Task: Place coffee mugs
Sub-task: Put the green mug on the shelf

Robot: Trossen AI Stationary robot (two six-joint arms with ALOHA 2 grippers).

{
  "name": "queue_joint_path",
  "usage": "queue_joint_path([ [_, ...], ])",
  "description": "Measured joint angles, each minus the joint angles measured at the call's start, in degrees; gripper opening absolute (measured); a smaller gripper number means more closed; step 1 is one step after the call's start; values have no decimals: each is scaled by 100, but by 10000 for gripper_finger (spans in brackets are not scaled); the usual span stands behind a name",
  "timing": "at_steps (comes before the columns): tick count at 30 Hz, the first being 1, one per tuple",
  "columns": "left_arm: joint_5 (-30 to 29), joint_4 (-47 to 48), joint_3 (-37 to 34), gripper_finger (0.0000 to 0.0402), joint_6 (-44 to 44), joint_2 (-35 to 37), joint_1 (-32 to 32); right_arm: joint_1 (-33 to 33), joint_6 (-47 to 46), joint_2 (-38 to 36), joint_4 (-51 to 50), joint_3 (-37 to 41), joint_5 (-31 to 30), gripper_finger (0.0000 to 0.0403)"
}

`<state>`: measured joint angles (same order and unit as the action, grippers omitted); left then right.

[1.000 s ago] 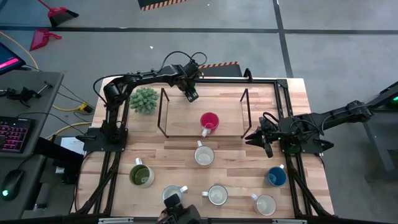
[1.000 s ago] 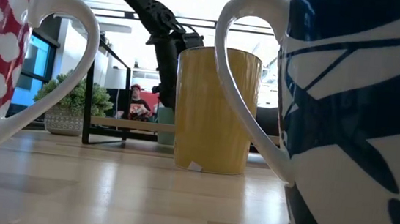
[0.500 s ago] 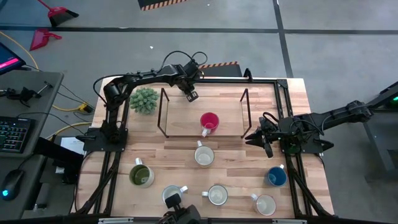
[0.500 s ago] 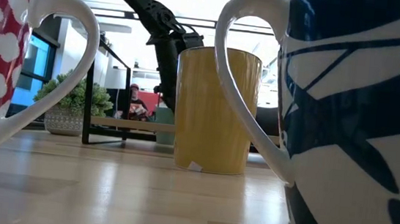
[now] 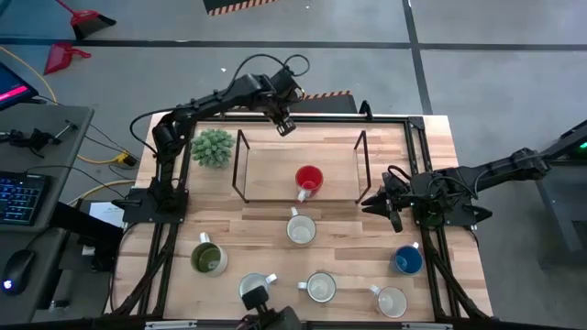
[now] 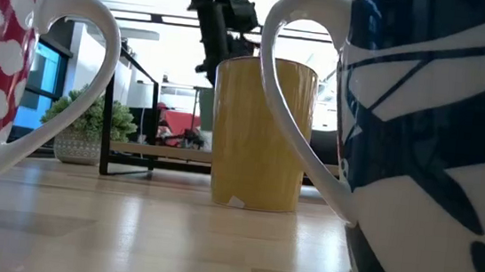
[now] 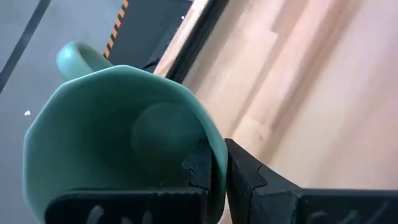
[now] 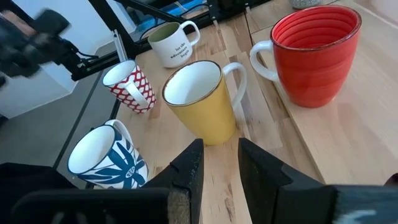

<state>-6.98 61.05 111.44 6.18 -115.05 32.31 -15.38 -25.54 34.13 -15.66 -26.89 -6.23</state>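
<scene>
Grey floor [image 5: 275, 23] (black-taped), side desk [image 5: 37, 137]

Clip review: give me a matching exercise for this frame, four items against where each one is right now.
Items:
1. teal-green mug
2. red mug
3. blue mug
4. potted plant

Places:
A. on the table's left rear corner
B. inside the black wire frame
C. rim pinched in the left end effector
D. near the table's right edge, in front of the right end effector

Pairs: 1-C, 2-B, 3-D, 4-A
</scene>
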Motion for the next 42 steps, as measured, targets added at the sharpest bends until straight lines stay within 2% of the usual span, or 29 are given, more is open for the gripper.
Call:
queue_joint_path([
  [5, 19, 1406, 402, 8, -167, 5, -338, 0, 222, -1, 0, 0, -220, 80],
  [11, 49, 2238, 409, 8, -116, 127, -900, 0, 303, 0, 0, 0, -285, 80],
  [18, 196, 2055, 275, 8, -280, 366, -1325, 0, 461, 0, 0, 0, -325, 80],
  [23, 167, 1764, -318, 8, -562, 502, -1589, 0, 182, -2, 9, 0, -393, 80],
  [26, -53, 1440, -704, 8, -505, 700, -1749, 0, 1, -2, 9, 0, -434, 80],
  [37, 28, 358, -1950, 8, -867, 1114, -1738, 0, -169, -2, 81, 0, -436, 80],
  [42, -38, 51, -2119, 8, -815, 1116, -1719, 0, -296, -2, 181, 0, -436, 80],
])
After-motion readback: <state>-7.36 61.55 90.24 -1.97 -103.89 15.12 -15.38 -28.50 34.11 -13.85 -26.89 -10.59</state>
